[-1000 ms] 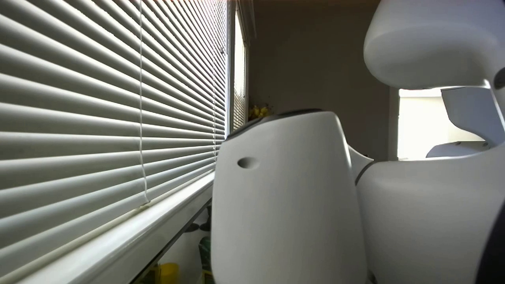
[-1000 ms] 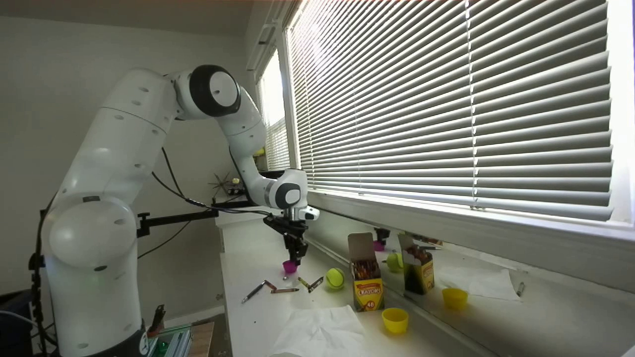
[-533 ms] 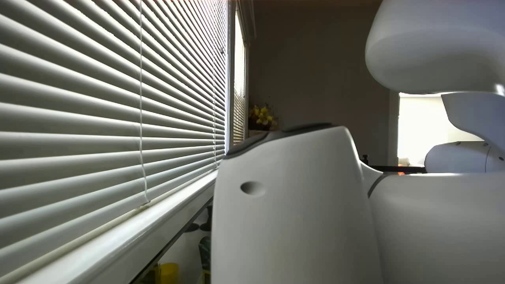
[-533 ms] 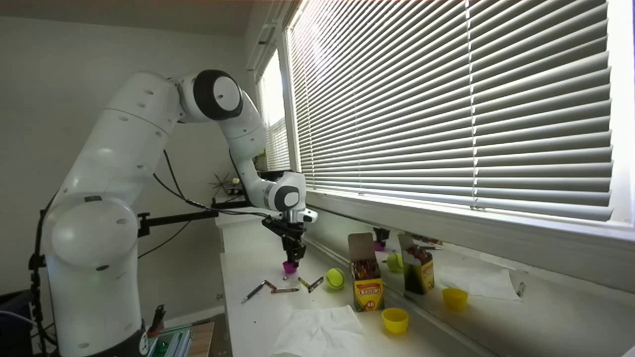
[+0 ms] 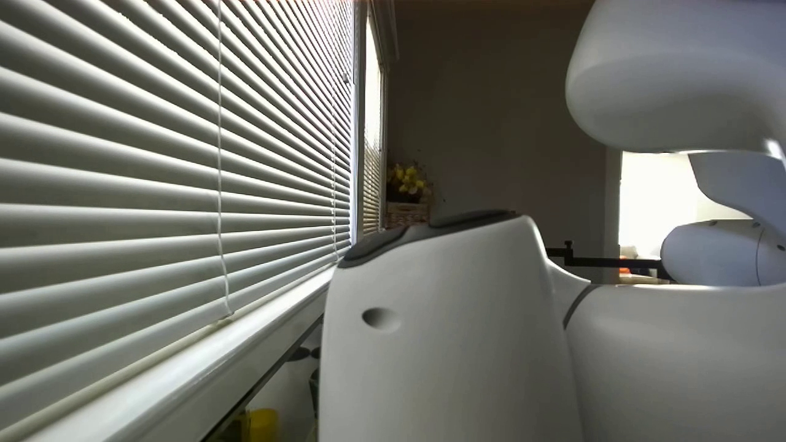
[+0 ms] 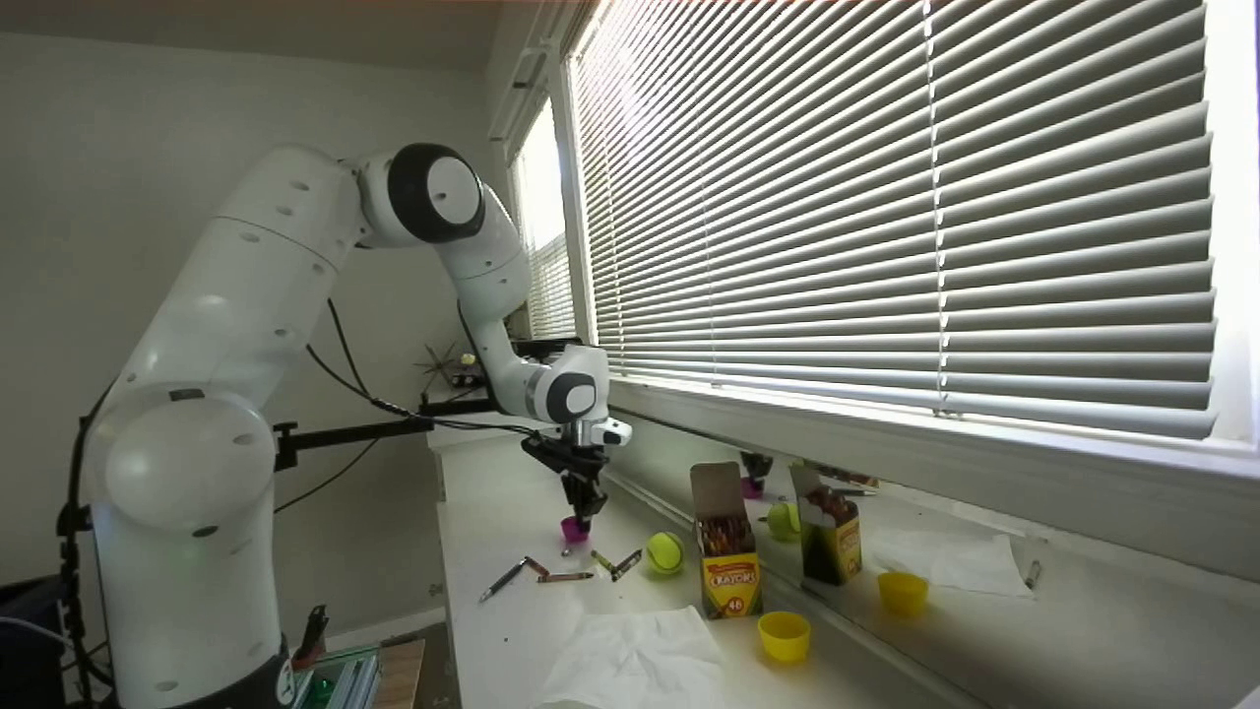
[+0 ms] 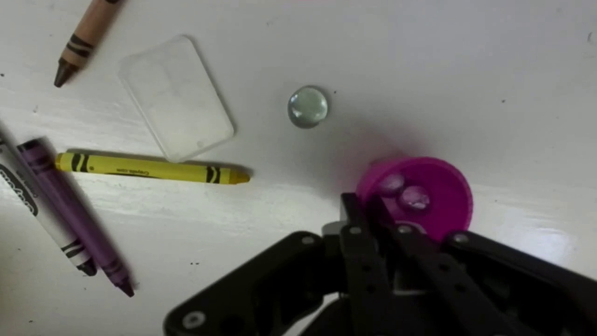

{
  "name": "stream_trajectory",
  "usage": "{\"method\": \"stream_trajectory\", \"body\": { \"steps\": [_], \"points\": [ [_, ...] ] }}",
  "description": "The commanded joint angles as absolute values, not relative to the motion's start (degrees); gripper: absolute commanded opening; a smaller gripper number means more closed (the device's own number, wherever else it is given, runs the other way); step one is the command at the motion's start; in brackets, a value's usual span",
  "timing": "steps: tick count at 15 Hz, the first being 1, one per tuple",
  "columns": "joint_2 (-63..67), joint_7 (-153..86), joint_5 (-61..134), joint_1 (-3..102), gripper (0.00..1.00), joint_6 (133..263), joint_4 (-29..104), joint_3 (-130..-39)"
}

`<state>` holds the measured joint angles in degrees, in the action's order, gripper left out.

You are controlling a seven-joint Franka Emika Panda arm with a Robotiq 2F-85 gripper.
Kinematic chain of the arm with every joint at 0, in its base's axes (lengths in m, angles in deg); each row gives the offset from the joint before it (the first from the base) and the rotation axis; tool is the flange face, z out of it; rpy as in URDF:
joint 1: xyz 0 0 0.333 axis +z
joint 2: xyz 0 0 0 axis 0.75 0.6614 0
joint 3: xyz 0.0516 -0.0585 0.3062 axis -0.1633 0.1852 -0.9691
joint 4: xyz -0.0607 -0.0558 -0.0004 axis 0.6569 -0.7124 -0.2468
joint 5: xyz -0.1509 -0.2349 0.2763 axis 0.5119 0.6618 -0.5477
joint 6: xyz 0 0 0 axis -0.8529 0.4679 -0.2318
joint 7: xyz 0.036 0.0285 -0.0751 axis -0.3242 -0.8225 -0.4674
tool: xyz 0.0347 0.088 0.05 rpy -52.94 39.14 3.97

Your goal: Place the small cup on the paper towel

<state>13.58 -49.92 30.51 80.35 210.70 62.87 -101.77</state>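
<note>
1. Being pinched at the left side of its rim in the wrist view, the small cup (image 7: 447, 200) is held by the gripper (image 7: 364, 205), one finger set inside the wall and one outside.
2. Glassy beads (image 7: 415, 198) are held in the small cup; whether its base is touching the white tabletop (image 6: 522, 611) cannot be told.
3. In an exterior view, the small cup is seen far off, well apart from the paper towel (image 6: 635, 655), which is spread near.
4. Crayons (image 6: 565, 577) are scattered between them.
5. Right of the paper towel, a yellow cup (image 6: 785, 637) is seen.
</note>
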Motion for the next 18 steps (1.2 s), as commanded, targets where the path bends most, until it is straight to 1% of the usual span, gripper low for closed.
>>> {"method": "stream_trajectory", "body": {
  "steps": [1, 6, 10, 18],
  "points": [
    [14.5, -51.9, 32.5, 81.5, 0.01, 210.3, 60.7, -101.2],
    [11.6, -50.7, 29.4, 79.8, 0.01, 203.4, 60.9, -103.6],
    [6.3, -52.4, 30.1, 78.9, 0.01, 197.1, 63.7, -103.2],
    [-5.2, -53.4, 28.0, 72.9, 0.01, 194.9, 72.3, -103.5]
  ]
}}
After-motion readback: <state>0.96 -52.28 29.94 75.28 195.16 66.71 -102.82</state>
